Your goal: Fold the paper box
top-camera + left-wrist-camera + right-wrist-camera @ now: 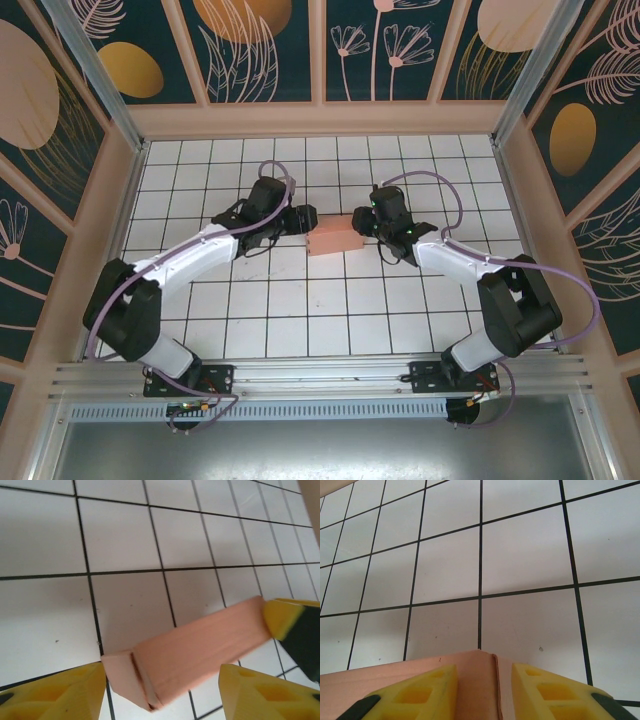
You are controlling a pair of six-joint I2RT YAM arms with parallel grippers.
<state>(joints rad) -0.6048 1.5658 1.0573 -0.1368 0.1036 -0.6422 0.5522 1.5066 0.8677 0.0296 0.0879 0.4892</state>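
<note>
Paper box [333, 236] stands formed as a small rectangular block at the centre of the overhead frame, resting on the white tiled table [300, 310]. The left gripper [298, 220] sits at its left-hand end in that frame, the right gripper [362, 222] at the opposite end. In the left wrist view the left gripper [162, 680] is released, with its yellow fingers [65, 695] spread wide along the lower edge. The box end lies between them, close to the lower-left finger, and its end flap shows a slightly open seam. In the right wrist view the right gripper [485, 672] is partly closed, with a box face and seam beneath it. Assessment: end closure is in hand. Recommend pushing squarely along the long axis, using the opposing gripper as backstop, with light force, since thin card may buckle.
</note>
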